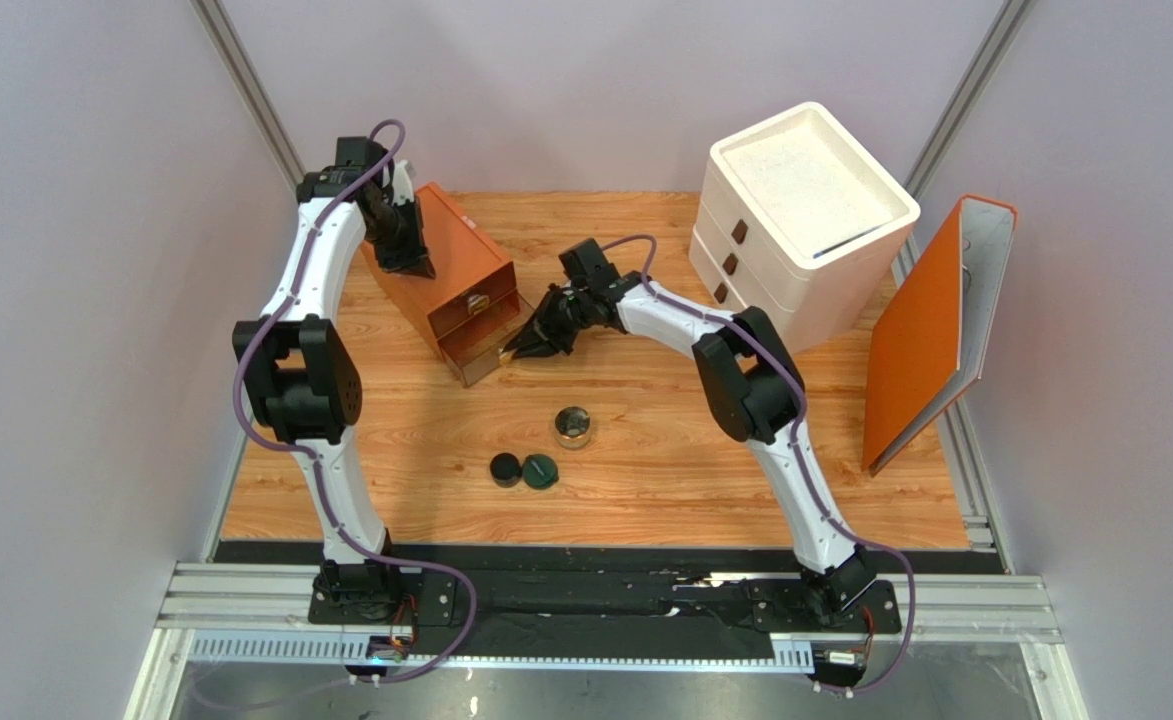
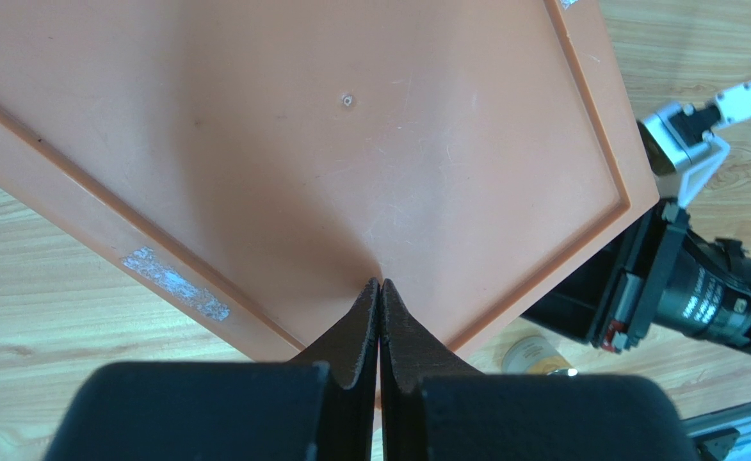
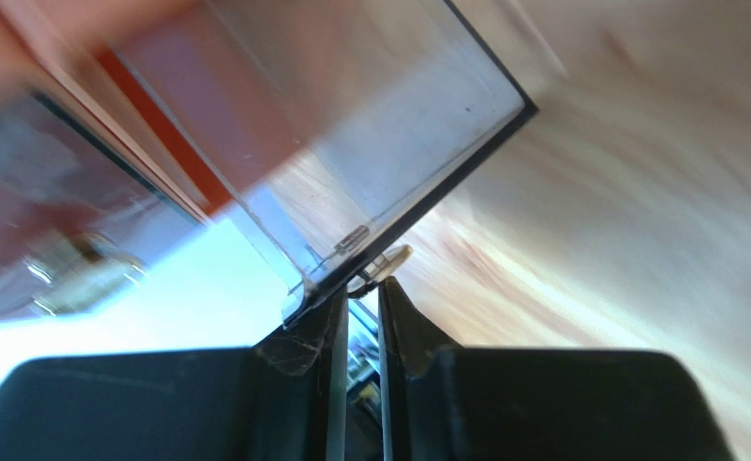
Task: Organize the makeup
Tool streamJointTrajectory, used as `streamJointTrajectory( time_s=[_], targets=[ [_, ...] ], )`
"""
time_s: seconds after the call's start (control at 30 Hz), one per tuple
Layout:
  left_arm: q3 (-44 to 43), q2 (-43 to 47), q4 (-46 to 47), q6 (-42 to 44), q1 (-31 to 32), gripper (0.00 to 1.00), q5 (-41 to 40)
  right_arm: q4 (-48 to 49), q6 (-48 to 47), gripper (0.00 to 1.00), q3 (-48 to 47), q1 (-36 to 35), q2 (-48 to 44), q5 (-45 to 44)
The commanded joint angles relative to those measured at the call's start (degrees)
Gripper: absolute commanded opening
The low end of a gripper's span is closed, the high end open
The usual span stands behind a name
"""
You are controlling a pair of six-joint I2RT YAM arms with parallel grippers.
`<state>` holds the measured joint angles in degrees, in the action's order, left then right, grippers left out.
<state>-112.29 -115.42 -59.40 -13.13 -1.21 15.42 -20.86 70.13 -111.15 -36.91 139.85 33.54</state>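
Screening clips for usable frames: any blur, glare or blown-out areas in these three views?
Top external: sharp, evenly lit. Left wrist: orange box crisp, mild sheen, left gripper dark. Right wrist: clear drawer and tabletop blur-smeared, blown-out patch lower left; right gripper on drawer handle sharp.

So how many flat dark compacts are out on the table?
2: the black compact and the dark green compact, side by side on the table near the gold-rimmed jar. Others may be hidden in the orange drawer.

You see pale lilac walls (image 1: pixel 66 300) around a wood-grain table (image 1: pixel 652 480), grey metal rails (image 1: pixel 968 608) along its near edge
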Motion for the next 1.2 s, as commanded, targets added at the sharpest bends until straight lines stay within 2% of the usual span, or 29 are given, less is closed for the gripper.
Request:
streamJointTrajectory(
  time_s=[0.0, 0.07, 0.17, 0.2, 0.27, 0.33, 0.47, 0.6, 0.7, 0.9, 1.03, 1.17],
  targets=[
    [0.32, -2.89, -5.82, 1.44, -0.02, 0.0, -3.47, -10.15, -7.63, 0.15, 7.17, 0.25, -7.21, 1.53],
    [0.23, -2.8, -5.91, 1.44, -0.1, 0.0, -3.64, -12.18, -10.53, 0.16, 9.8, 0.34, -9.06, 0.74],
    [0.49, -2.89, -5.91, 1.26, -0.02, 0.0, -3.47, -13.59, -13.95, 0.23, 11.22, 0.43, -11.88, 0.48],
    [0.58, -2.8, -5.82, 1.35, -0.02, 0.0, -3.47, -13.76, -14.92, 0.3, 10.87, 0.43, -12.23, 0.39],
    [0.67, -2.8, -5.82, 1.35, -0.02, 0.0, -3.38, -14.29, -17.29, 0.36, 8.86, 0.52, -12.5, -0.05],
    [0.49, -2.8, -5.91, 1.44, -0.02, 0.0, -3.38, -15.69, -19.14, 0.49, 6.93, 0.61, -13.2, -1.53],
    [0.49, -2.62, -5.91, 1.61, -0.02, 0.0, -3.47, -23.67, -28.87, 0.68, 0.08, 0.52, -15.22, -6.29],
    [0.58, -2.8, -6.52, 1.79, -0.11, 0.0, -4.61, -30.27, -38.47, 0.85, -1.6, -0.79, -17.59, -10.59],
    [0.41, -3.06, -6.7, 2.05, -0.02, 0.0, -5.05, -35.46, -45.23, 0.88, -1.26, -2.9, -18.47, -14.11],
    [0.23, -3.41, -7.31, 2.58, -0.1, 0.0, -5.4, -42.07, -53.33, 0.88, 2.86, -8.62, -19.0, -21.49],
    [0.58, -3.41, -7.4, 2.84, -0.1, 0.0, -5.84, -39.7, -52.56, 0.88, 7.7, -10.38, -19.71, -20.89],
    [0.67, -3.41, -7.31, 2.75, -0.1, 0.0, -5.23, -40.31, -52.02, 0.88, 7.71, -10.82, -17.25, -22.99]
  ],
)
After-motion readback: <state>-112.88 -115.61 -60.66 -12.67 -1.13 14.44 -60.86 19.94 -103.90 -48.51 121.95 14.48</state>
